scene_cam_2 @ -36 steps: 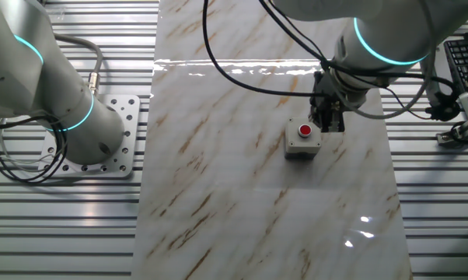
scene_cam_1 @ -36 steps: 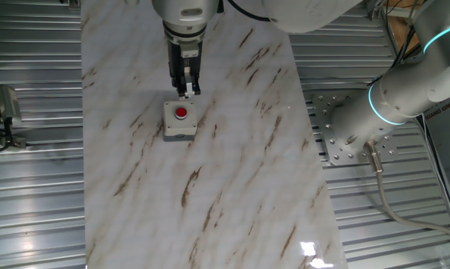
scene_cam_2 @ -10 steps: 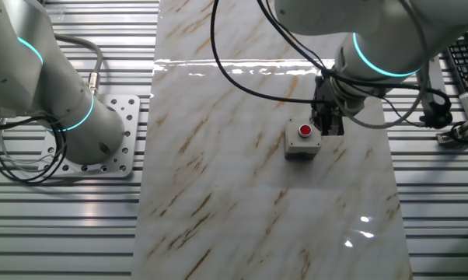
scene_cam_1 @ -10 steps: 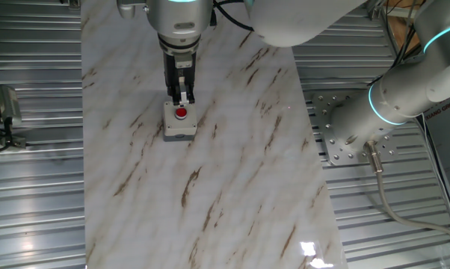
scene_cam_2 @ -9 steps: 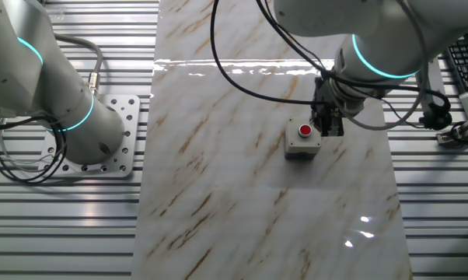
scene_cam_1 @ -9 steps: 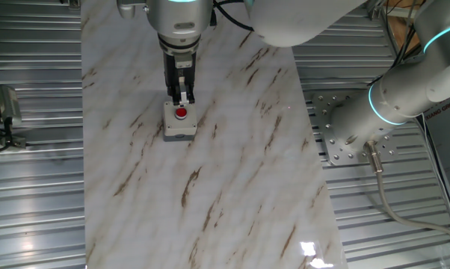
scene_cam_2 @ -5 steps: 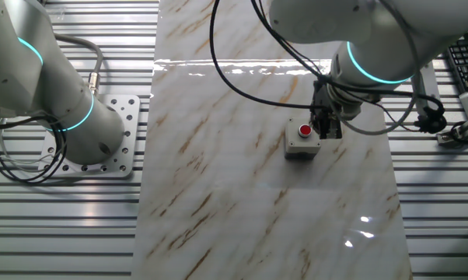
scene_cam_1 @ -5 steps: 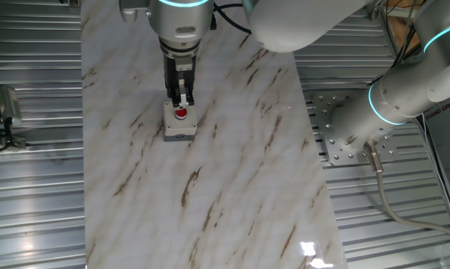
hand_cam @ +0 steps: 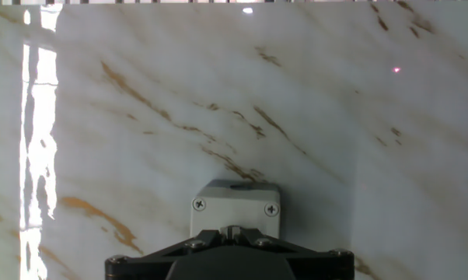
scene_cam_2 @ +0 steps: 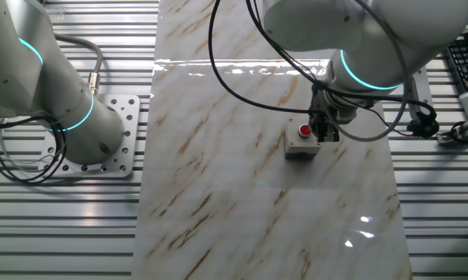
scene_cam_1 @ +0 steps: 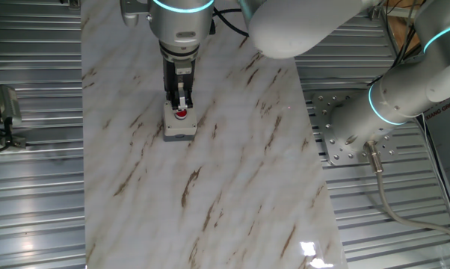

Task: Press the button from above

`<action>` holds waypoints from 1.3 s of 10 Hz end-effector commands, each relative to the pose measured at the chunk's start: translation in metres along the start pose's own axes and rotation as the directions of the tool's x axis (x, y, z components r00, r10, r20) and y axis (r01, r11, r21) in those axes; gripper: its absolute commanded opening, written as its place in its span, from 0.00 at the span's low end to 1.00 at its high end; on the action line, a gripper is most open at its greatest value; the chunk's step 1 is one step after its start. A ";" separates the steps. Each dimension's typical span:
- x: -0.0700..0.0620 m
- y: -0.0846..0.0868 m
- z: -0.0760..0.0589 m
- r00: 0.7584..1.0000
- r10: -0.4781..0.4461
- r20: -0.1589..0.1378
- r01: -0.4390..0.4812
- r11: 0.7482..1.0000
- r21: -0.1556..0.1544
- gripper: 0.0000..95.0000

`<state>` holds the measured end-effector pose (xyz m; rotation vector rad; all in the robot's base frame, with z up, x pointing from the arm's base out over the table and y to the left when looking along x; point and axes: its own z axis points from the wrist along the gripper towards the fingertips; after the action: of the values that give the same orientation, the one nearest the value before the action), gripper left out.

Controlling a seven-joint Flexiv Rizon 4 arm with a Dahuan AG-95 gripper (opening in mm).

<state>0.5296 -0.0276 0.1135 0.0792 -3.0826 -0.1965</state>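
We see the claw (scene_cam_1: 182,103) poised directly over the red button (scene_cam_1: 181,114) in its grey box (scene_cam_1: 179,128) on the marble desk (scene_cam_1: 232,172). Claw's opening unclear; partly readable writing at one view's right edge.

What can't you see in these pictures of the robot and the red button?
- Hand view: the button is fully hidden behind the gripper; only the grey box shows.
- One fixed view: the fingertips cover part of the button, so contact is unclear.
- The other fixed view: the fingers are too small to tell whether they are open.
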 end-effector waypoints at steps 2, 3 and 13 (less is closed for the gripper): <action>-0.001 0.000 0.002 1.000 0.001 -0.002 -0.001 1.000 -0.002 0.00; 0.000 0.000 0.002 1.000 0.001 -0.002 -0.001 1.000 -0.001 0.00; 0.011 0.000 0.007 1.000 -0.001 0.012 0.001 1.000 -0.008 0.00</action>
<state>0.5210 -0.0276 0.1054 0.0832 -3.0935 -0.2127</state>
